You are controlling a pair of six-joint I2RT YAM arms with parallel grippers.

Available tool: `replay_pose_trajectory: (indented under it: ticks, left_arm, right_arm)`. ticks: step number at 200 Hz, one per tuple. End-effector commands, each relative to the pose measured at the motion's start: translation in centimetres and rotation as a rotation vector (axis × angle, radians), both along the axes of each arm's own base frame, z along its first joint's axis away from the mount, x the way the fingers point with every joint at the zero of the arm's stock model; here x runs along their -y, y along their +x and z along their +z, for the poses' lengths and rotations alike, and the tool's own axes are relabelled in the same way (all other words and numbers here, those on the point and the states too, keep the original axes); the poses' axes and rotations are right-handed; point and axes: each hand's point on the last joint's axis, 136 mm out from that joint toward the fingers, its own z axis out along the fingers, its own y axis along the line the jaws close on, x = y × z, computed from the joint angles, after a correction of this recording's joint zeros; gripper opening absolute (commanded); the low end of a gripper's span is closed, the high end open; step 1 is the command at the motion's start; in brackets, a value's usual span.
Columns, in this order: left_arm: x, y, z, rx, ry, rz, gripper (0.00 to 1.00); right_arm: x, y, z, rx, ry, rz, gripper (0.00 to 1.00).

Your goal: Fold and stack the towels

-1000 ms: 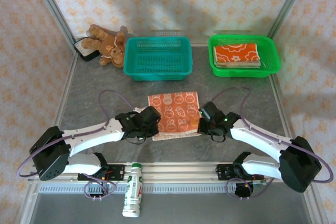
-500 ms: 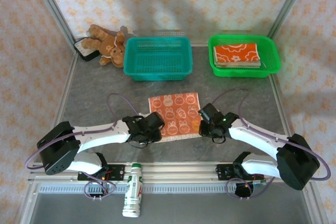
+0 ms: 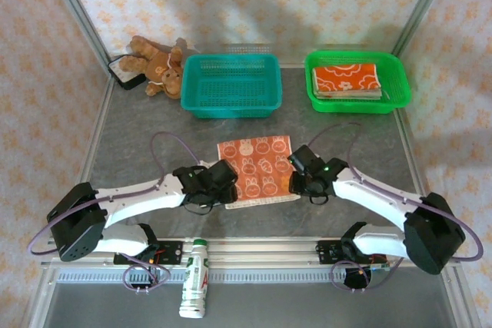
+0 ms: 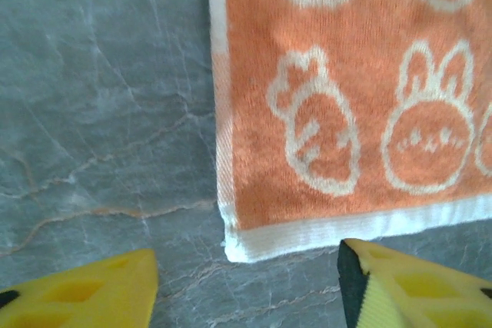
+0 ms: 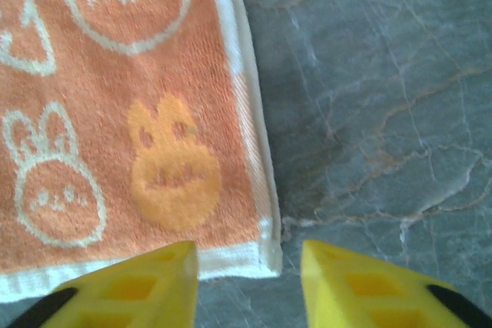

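Both near corners of the orange towel [image 3: 256,168], spread flat on the table [image 3: 154,151], were framed by parted, empty jaws: the left gripper [image 4: 247,266] at one, the right gripper [image 5: 247,259] at the other. A clean fold was judged to require both corners pinched together and lifted level.

We see a left arm [image 3: 131,193] and a right arm [image 3: 377,193], each built of glossy white links between bulky black joint housings [image 3: 73,228]. Thin purple cables [image 3: 157,140] loop along both. A small green light [image 3: 326,166] glows at the right wrist. The wedge-shaped yellow fingers [image 4: 77,289] have cut-out hollows and black inner pads [image 4: 347,274].
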Motion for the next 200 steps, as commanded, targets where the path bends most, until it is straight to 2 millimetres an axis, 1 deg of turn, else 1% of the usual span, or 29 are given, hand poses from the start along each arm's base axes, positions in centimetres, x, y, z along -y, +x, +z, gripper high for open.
replay_pose_trajectory:
  ticks: [1,6,19,28,36,47,66,79,96,117,150,163,174,188,200]
  left_arm:
    - [-0.7,2.5,0.7,0.037,0.038,-0.014,0.4]
    - [-0.4,3.1,0.7,0.037,0.023,-0.01,0.38]
    - [0.4,4.6,0.7,0.049,-0.003,-0.01,0.3]
    - [0.9,5.4,0.5,0.051,-0.003,-0.016,0.27]
    - [1.4,5.9,0.1,0.046,0.006,-0.028,0.24]
    - [1.8,6.3,-0.8,0.023,0.029,-0.037,0.16]
    - [2.0,6.3,-2.6,-0.02,0.059,-0.046,0.13]
    - [1.5,5.9,-3.5,-0.041,0.086,-0.046,0.12]
    - [-0.1,5.0,-4.4,-0.07,0.158,-0.055,0.12]
    - [-1.4,3.4,-5.4,-0.109,0.193,-0.069,0.12]
    - [-3.0,0.9,-5.9,-0.138,0.195,-0.053,0.12]
    - [-3.1,0.3,-5.6,-0.135,0.173,-0.05,0.12]
    - [-2.9,0.1,-5.1,-0.124,0.152,-0.049,0.13]
    - [-3.0,0.3,-4.1,-0.105,0.139,-0.046,0.13]
    - [-3.0,0.8,-3.1,-0.076,0.137,-0.051,0.13]
  right_arm:
    - [-1.1,2.5,0.9,0.072,-0.005,0.002,0.23]
    - [-1.6,3.0,0.8,0.075,0.007,0.007,0.21]
    - [-2.7,4.0,0.4,0.067,0.018,0.025,0.18]
    - [-3.3,4.8,0.0,0.062,0.009,0.036,0.13]
    - [-3.8,5.4,-0.3,0.058,0.001,0.045,0.11]
    - [-4.5,6.0,-0.8,0.044,0.0,0.061,0.12]
    - [-5.4,6.3,-1.4,0.028,0.013,0.07,0.11]
    - [-5.6,6.0,-1.8,0.016,0.019,0.067,0.12]
    - [-5.4,5.0,-2.5,-0.005,0.02,0.055,0.11]
    - [-5.3,3.2,-3.3,-0.027,0.046,0.03,0.11]
    - [-5.1,0.2,-3.9,-0.028,0.034,0.016,0.11]
    - [-5.2,-0.6,-3.8,-0.023,0.04,0.013,0.11]
    - [-5.3,-0.8,-3.4,-0.016,0.052,0.009,0.11]
    - [-5.5,-0.5,-2.2,0.007,0.066,0.006,0.11]
    - [-5.3,0.3,-0.9,0.049,0.057,-0.009,0.11]
